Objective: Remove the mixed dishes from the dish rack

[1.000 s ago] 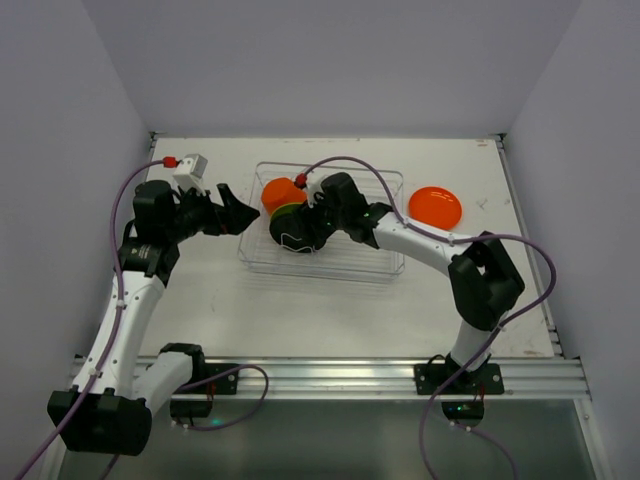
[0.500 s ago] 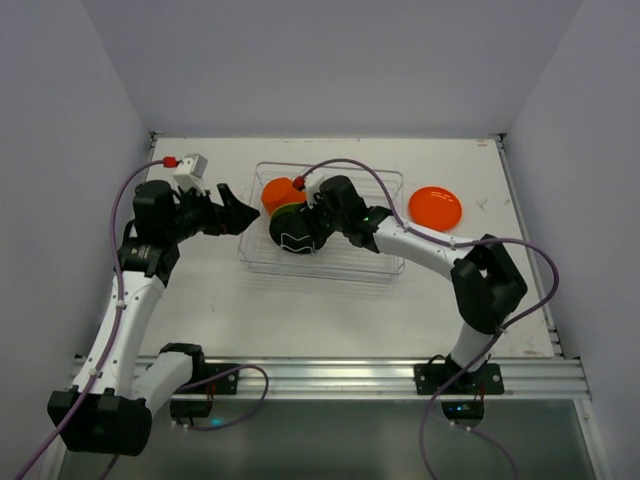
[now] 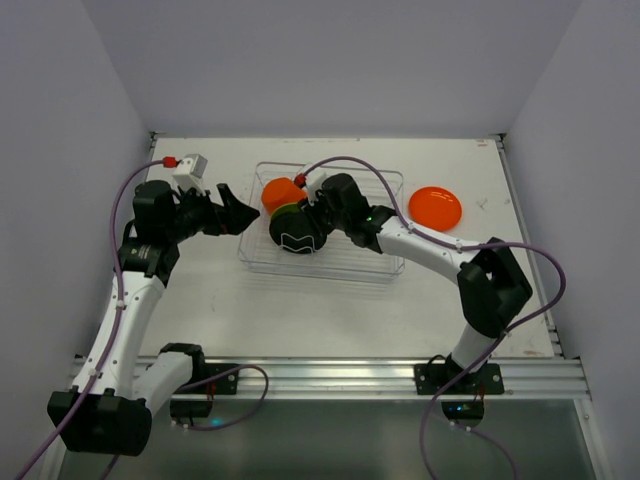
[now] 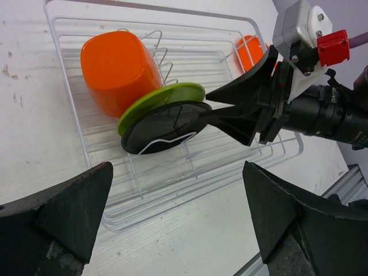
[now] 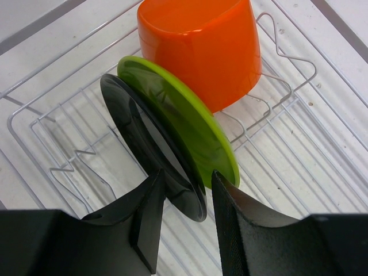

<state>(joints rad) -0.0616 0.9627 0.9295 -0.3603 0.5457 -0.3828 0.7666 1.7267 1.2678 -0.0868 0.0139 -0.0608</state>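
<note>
Your right hand [image 5: 188, 190] is low inside the dish rack [image 3: 390, 268], one finger on each side of the black plate [image 5: 150, 150] at its near rim. The gap between the fingers is only a little wider than that rim. From these angles I cannot tell whether they are pressing on the plate or just straddling it.

The black plate stands tilted on edge. The green plate [image 5: 178, 123] leans close against its far face, and its lower edge sits right by your outer finger. Behind the green plate, and touching it, the orange cup [image 5: 201, 52] stands in the rack, so both crowd the plate you are at.

Your left hand [image 3: 238, 213] hovers just beside the left end of the rack. Its fingers are spread wide and it holds nothing.

An orange plate [image 3: 435, 206] lies flat on the tabletop [image 3: 300, 310], to the right of the rack and apart from it.
</note>
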